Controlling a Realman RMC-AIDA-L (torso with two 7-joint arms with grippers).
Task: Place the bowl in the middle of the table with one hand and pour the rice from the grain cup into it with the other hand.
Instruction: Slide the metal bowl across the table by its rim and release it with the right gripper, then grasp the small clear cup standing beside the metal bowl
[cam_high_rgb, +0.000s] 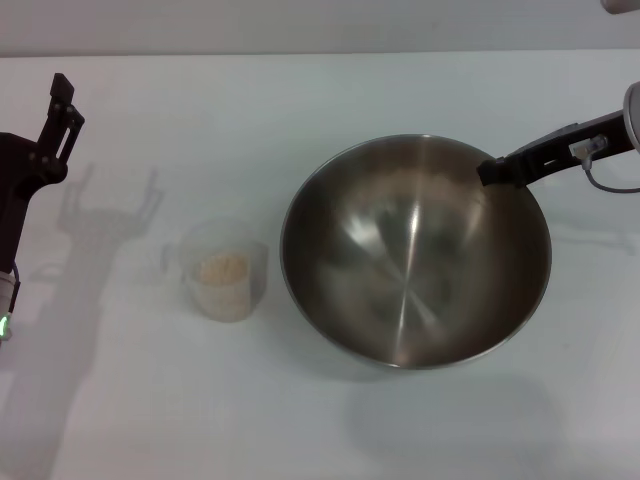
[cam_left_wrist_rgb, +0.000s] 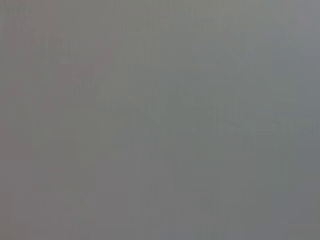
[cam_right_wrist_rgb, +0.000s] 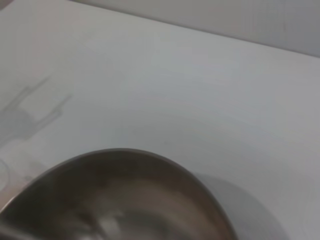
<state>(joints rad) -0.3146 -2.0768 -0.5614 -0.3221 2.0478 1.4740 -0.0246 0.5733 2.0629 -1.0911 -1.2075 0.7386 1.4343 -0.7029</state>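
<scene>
- Your plain white matte table (cam_high_rgb: 330, 90) fills the head view; it also shows behind the bowl in the right wrist view (cam_right_wrist_rgb: 200, 85).
- Large round stainless-steel mixing bowl (cam_high_rgb: 415, 250) sits upright right of the table's centre, interior shiny and empty. The right wrist view catches only an arc of its rim and inner wall (cam_right_wrist_rgb: 120, 195).
- Small clear plastic grain cup with a side handle (cam_high_rgb: 225, 270) stands upright just left of the bowl, close but apart from it, handle pointing left, away from the bowl.
- Pale beige rice (cam_high_rgb: 222, 268) lies as a low heap inside the cup; none seen in the bowl or on the tabletop.
- Your right gripper (cam_high_rgb: 497, 172) reaches in from the right edge, its dark fingers meeting the bowl's far-right rim. The fingertips sit right at the rim, but whether they are clamped on the steel or merely resting against it you cannot tell from here.
- Your left gripper (cam_high_rgb: 62, 105) is raised at the far left edge, well apart from the cup, fingers pointing up and away from the robot. The two dark prongs stand with a visible gap between them and nothing in it: released.
- The left gripper's shadow falls on the table between that arm and the cup.
- Left wrist view gives only a flat grey field; nothing identifiable.
</scene>
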